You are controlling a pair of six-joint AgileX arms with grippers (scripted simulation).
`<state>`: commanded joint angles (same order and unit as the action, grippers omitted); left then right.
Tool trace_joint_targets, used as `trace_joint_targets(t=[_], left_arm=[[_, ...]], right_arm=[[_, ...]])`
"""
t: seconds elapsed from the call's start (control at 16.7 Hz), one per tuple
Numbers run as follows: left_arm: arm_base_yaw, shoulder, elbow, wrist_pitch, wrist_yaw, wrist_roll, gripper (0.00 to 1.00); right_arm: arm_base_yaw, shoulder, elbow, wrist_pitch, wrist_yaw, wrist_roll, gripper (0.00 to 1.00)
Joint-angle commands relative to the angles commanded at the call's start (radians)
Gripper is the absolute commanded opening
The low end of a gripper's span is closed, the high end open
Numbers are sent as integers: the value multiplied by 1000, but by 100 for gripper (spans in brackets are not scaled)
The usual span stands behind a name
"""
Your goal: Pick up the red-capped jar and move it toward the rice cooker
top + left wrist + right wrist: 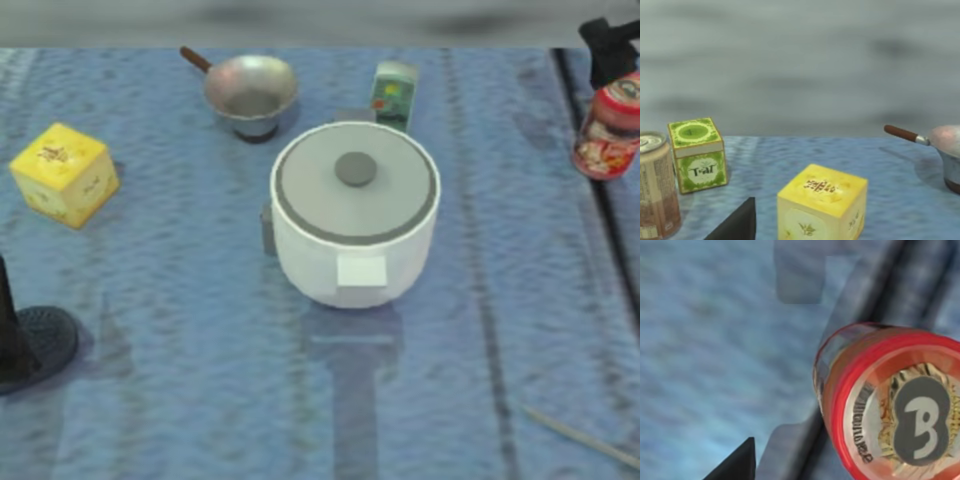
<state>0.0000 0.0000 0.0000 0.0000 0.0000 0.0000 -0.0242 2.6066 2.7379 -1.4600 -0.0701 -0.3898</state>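
Blue woven cloth covers the table (pixel 150 330), with the cooker (pixel 354 212) at its middle and the jar (pixel 607 125) far off at the right edge, well apart from it. The right gripper (pixel 610 45) sits just behind the jar; whether its fingers are wide or closed on the jar I cannot tell, and the left arm (pixel 20 340) is parked at the left edge. To do this well, I would grip the jar below its red cap, lift it upright, carry it left and stop short of the cooker wall.
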Motion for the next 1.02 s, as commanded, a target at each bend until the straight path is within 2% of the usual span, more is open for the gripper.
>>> trace_joint_targets(t=[0.24, 0.6, 1.02], left_arm=[[0, 0, 0, 0, 0, 0, 100], [0, 0, 0, 0, 0, 0, 100], [0, 0, 0, 0, 0, 0, 100]], right_arm=[[-4, 137, 143, -71, 1, -22, 100], [1, 150, 153, -75, 1, -23, 100], [3, 129, -43, 97, 2, -17, 100]])
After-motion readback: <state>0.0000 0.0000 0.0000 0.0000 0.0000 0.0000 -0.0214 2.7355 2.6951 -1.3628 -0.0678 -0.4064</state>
